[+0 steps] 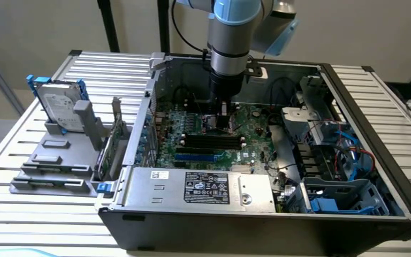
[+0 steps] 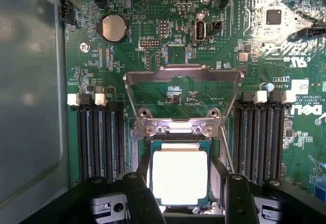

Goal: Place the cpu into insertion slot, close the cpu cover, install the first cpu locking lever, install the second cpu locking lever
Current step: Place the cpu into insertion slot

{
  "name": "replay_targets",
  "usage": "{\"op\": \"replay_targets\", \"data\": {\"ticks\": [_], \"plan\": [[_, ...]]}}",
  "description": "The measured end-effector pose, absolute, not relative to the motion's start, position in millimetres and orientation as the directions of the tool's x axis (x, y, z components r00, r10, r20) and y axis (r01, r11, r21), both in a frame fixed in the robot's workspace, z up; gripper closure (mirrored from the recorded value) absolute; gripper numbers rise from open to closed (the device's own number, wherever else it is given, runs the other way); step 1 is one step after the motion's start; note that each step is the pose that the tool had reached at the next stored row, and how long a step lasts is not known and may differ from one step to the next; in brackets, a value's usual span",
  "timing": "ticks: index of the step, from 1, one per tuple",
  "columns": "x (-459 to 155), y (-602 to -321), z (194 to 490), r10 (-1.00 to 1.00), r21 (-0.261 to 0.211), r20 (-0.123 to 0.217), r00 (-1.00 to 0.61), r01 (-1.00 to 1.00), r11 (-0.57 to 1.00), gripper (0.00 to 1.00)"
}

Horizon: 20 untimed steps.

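The cpu [image 2: 179, 177], a flat square chip with a pale silvery top, lies in the insertion slot [image 2: 175, 141] on the green motherboard [image 2: 153, 10]. My gripper [image 2: 186, 198] hangs low over it, open, with one dark finger [image 2: 138, 196] on each side of the chip. The cpu cover [image 2: 183, 74], a thin silvery frame with a window, stands swung up on its hinge beyond the slot. A thin metal lever rod [image 2: 227, 150] slants beside the slot. In the exterior view my gripper [image 1: 223, 122] reaches down into the computer case over the motherboard [image 1: 256, 140].
Long black memory slots [image 2: 99, 137] flank the socket on both sides. A coin battery [image 2: 113, 28] sits farther off. The case wall [image 1: 148, 112], power supply [image 1: 202, 187] and blue drive cage [image 1: 337, 201] ring the board. A hard drive [image 1: 57, 104] stands in a grey holder outside.
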<state>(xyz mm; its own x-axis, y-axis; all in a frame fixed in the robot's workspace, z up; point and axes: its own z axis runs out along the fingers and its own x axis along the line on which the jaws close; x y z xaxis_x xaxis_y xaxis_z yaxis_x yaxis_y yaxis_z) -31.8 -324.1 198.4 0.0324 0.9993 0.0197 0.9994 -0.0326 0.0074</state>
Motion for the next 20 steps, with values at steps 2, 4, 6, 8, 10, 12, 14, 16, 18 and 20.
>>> {"op": "replay_targets", "data": {"ticks": [2, 4, 6, 8, 10, 12, 14, 16, 18, 20], "plan": [[-31.8, -323.8, 198.2, 0.999, 0.007, 0.02, 0.033, 0.999, -0.033, 0.45], [-31.8, -323.5, 198.0, 0.999, 0.007, 0.02, 0.034, 0.999, -0.034, 0.45], [-31.7, -323.3, 197.7, 0.999, 0.007, 0.019, 0.034, 0.999, -0.034, 0.45], [-31.8, -323.1, 197.5, 0.999, 0.007, 0.019, 0.034, 0.999, -0.035, 0.45], [-31.8, -323.0, 197.3, 0.999, 0.007, 0.019, 0.034, 0.999, -0.035, 0.45], [-31.8, -323.0, 197.2, 0.999, 0.007, 0.019, 0.035, 0.999, -0.035, 0.45], [-31.8, -323.0, 197.0, 0.999, 0.007, 0.019, 0.035, 0.999, -0.035, 0.45], [-31.8, -323.0, 197.0, 0.999, 0.007, 0.02, 0.035, 0.999, -0.035, 0.45], [-31.8, -323.0, 196.9, 0.999, 0.007, 0.02, 0.036, 0.999, -0.036, 0.45], [-31.9, -323.0, 196.9, 0.999, 0.008, 0.02, 0.036, 0.999, -0.036, 0.45]]}}
